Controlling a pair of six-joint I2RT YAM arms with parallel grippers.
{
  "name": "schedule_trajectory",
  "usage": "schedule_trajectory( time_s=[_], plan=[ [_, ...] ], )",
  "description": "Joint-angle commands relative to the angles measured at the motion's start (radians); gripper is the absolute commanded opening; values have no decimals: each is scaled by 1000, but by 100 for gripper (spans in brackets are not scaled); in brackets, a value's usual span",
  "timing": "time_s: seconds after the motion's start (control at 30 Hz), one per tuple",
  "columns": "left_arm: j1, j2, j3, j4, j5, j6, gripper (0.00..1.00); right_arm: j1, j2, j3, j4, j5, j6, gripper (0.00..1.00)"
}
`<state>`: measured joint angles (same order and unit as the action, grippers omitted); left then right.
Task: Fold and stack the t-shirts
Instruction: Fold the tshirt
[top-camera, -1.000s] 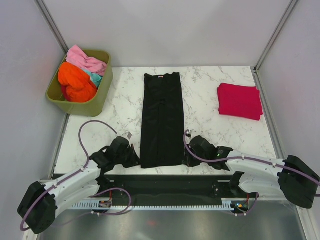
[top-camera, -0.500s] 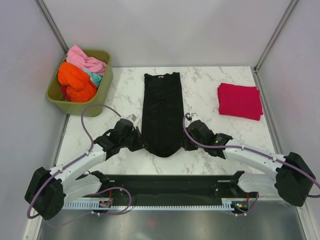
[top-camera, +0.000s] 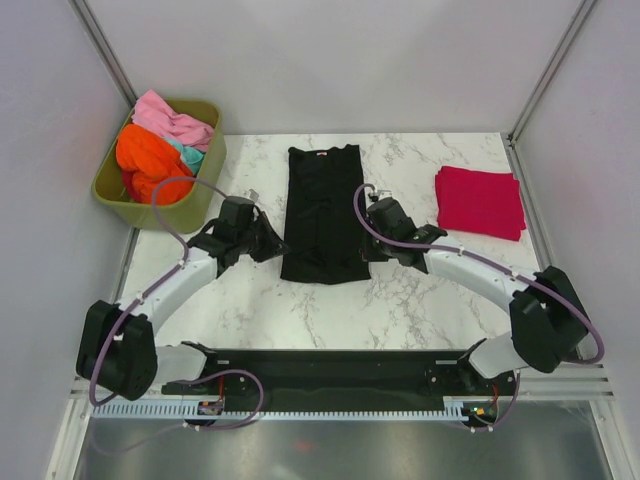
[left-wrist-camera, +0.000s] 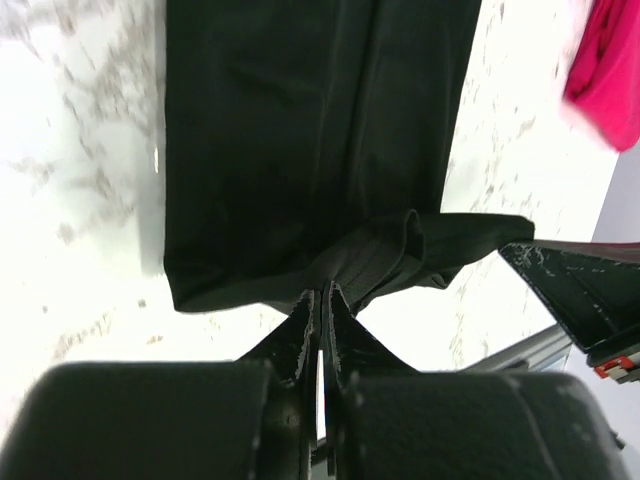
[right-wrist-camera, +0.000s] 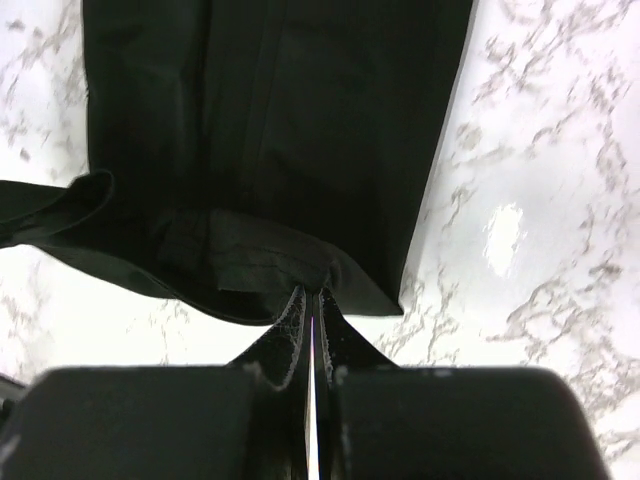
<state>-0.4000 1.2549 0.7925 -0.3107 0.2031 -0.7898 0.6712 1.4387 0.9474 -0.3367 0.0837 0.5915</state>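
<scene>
Black t-shirt (top-camera: 322, 215) lies mid-desk (top-camera: 420, 300) as a long narrow strip, neck label at the far end. We've got the left hand (left-wrist-camera: 322, 308) pressed together on the near hem's left corner and the right hand (right-wrist-camera: 312, 305) pinching its right corner. The soft matte cloth bunches into small pleats at both grips. The desk is glossy white marble with grey veins. A crimson t-shirt (top-camera: 480, 202) sits folded in a flat rectangle at the right. Crumpled orange (top-camera: 150, 165), pink (top-camera: 172, 122) and teal (top-camera: 190, 155) shirts fill the olive plastic tub (top-camera: 200, 203) at the far left.
</scene>
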Motion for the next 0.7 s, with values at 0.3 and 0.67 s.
schedule_trajectory(
  time_s=[0.3,0.67],
  plan=[
    [95,271,155,240,99,35,2,-94,192,251,-24,67,-24,0],
    [125,396,243,308,91,17,2,-196,325,390,-25,41,-36,0]
  ],
)
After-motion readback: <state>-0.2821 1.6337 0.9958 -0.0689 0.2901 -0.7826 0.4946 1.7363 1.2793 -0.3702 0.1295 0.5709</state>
